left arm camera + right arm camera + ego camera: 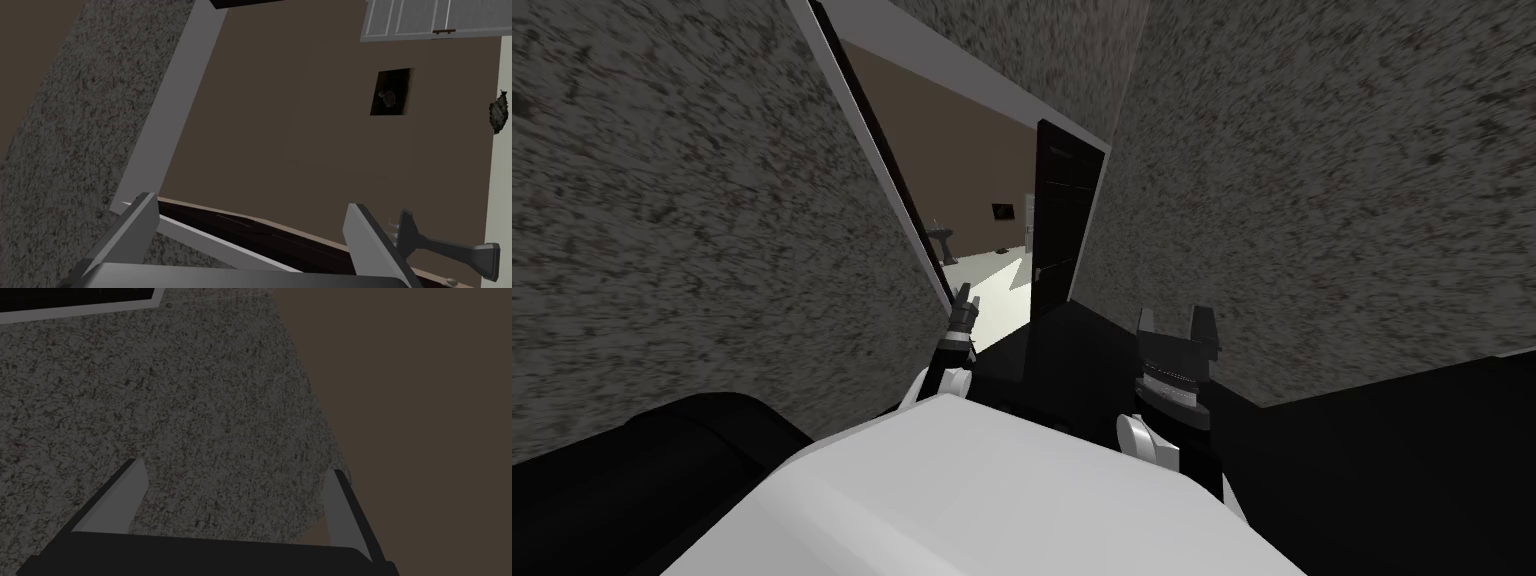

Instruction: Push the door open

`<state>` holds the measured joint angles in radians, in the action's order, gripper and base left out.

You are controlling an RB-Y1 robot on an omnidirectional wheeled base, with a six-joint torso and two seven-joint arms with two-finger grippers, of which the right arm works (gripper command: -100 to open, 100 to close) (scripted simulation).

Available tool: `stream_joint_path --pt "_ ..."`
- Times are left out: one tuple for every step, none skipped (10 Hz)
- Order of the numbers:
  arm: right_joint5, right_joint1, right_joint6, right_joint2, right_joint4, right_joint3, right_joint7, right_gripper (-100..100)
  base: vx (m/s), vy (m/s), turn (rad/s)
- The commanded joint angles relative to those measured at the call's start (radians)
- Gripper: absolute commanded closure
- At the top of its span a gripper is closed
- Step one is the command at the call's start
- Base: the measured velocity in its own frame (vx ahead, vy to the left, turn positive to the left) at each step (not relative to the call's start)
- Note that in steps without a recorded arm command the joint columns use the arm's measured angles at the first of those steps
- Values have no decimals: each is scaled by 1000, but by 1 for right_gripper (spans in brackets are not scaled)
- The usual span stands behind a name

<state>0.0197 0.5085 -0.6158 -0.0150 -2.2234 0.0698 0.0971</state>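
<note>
Door part-open ahead, both grippers spread wide and empty.

The dark door (1064, 215) stands swung inward at the far right of the opening, well apart from either hand. The left gripper (965, 297) hovers near the white frame (884, 165) on the left, its 2 fingers wide. The right gripper (1175, 320), also wide, faces the speckled wall (1312, 200) on the right. The risk, as I judge it, is that an off-centre advance snags a finger on the frame or scrapes the wall before anything reaches the door.

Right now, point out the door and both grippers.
door (1060, 215): head view, middle of its dark panel.
left gripper (251, 202): left wrist view, midway between fingertips.
right gripper (1175, 318): head view, midway between fingertips.
</note>
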Motion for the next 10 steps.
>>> stream_joint_path --pt "0 -13 -3 12 27 19 2 -100 113 -5 -35" --pt "0 -19 -5 17 41 30 3 -100 204 -1 -32" --pt "0 -26 -7 22 55 40 5 -100 217 4 -18" --pt "0 -37 -10 30 78 57 7 -100 239 -2 -32" --pt "0 -47 -13 36 99 71 8 -100 223 -17 -38" --pt "0 -56 -15 42 119 86 10 -100 193 -15 -36" --pt "0 -66 -18 49 139 100 12 -100 200 -15 -33" --pt "0 -78 -21 55 164 118 14 -100 201 -7 -33" --pt "0 -84 -23 58 177 127 15 -100 154 15 -27" --pt "0 -96 -26 64 202 146 17 -100 154 7 -43"
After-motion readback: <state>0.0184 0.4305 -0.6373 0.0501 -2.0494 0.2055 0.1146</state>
